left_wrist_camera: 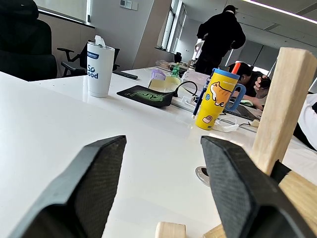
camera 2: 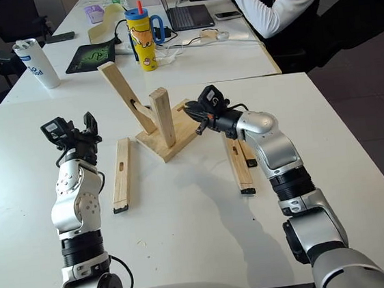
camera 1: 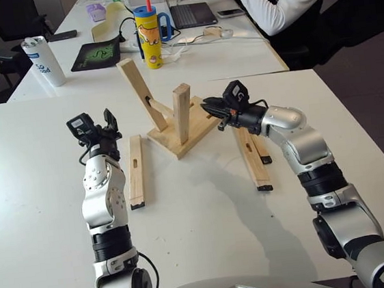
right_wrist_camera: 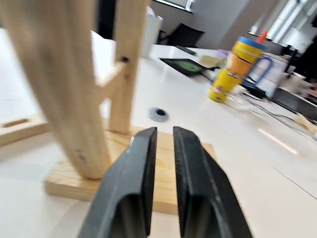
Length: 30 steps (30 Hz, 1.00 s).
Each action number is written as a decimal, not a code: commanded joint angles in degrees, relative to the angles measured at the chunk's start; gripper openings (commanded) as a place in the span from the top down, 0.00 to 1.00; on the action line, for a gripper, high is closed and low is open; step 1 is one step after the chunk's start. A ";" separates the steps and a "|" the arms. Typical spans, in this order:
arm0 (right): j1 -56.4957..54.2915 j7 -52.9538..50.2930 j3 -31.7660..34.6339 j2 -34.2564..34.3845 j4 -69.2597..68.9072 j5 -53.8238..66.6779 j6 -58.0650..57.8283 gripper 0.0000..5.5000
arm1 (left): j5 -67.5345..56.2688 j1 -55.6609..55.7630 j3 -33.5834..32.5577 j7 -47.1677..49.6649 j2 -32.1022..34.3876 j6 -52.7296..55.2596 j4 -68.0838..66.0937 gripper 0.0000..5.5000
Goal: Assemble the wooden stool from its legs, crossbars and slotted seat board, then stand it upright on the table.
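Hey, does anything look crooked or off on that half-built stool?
Yes. On the seat board, the far leg leans markedly toward the robot's left, while the near leg stands straight, so the two are not parallel.

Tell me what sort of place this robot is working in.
Most likely an open-plan office. There are rows of white desks, a laptop and a mouse pad on the neighbouring one, and black office chairs behind.
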<state>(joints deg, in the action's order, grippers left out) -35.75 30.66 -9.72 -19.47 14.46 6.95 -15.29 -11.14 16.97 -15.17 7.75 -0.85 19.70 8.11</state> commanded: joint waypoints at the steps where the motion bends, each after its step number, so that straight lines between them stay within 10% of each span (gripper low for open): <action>1: -4.52 -7.74 0.83 6.40 2.19 -2.60 2.24 1.00 | 0.04 -0.59 1.24 0.15 -0.34 0.60 0.44 0.49; 12: -0.65 23.20 -1.17 6.78 -28.91 38.12 -26.99 1.00 | 0.02 -0.88 1.03 -0.41 1.09 1.10 -0.50 0.49; 21: -9.72 -4.46 -4.99 5.71 1.10 3.83 -11.21 1.00 | 0.10 -2.01 -0.67 -0.26 2.78 1.17 -0.72 0.49; 30: -7.81 1.24 -18.66 -0.95 10.02 -16.69 -3.82 1.00 | 1.24 -4.11 1.53 1.60 1.04 4.55 1.16 0.49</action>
<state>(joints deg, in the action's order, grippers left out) -44.45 27.22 -24.78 -19.92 22.37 -7.63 -17.97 -10.53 13.75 -14.67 8.35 1.30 23.15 8.76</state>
